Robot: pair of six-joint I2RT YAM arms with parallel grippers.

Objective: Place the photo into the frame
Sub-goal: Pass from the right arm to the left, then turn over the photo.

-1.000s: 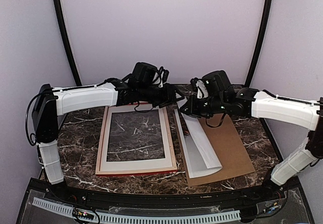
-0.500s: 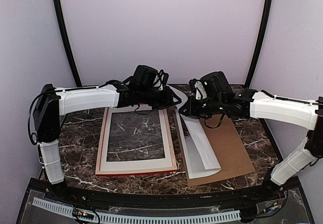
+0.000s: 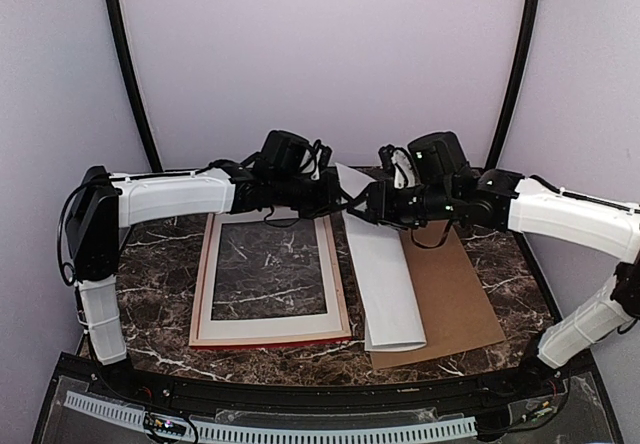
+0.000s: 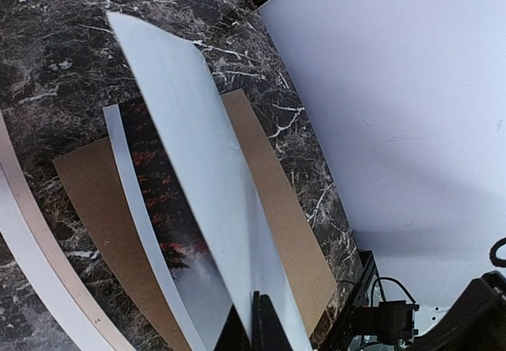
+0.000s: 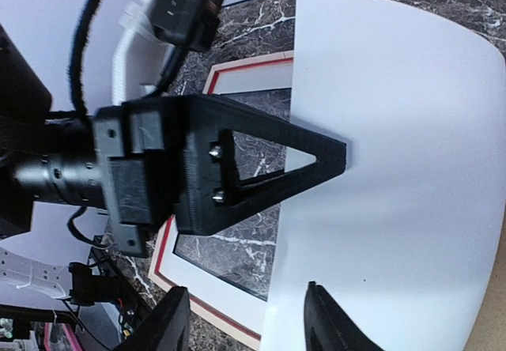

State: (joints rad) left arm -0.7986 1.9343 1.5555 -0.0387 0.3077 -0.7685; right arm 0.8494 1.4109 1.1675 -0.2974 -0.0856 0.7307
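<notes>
Holding the photo (image 3: 385,274) by its far end, the left gripper (image 3: 345,202) has its jaws pinched shut on the sheet, just past the far right corner of the frame (image 3: 270,343). The photo lies just to the right of the frame, with its white back up. Its far end is lifted, and its near end rests on a brown board (image 3: 455,294) that lies flat to the right of the frame. In the left wrist view, red leaves show on the photo's picture side, under the bent sheet. The right gripper (image 5: 247,319) hangs over the photo, also near the frame's far right corner. Its jaws stand apart and hold nothing. The frame lies flat on the dark marble table (image 3: 160,254), and a cream mat (image 3: 265,326) sits inside it. The table shows through the middle of the mat.
</notes>
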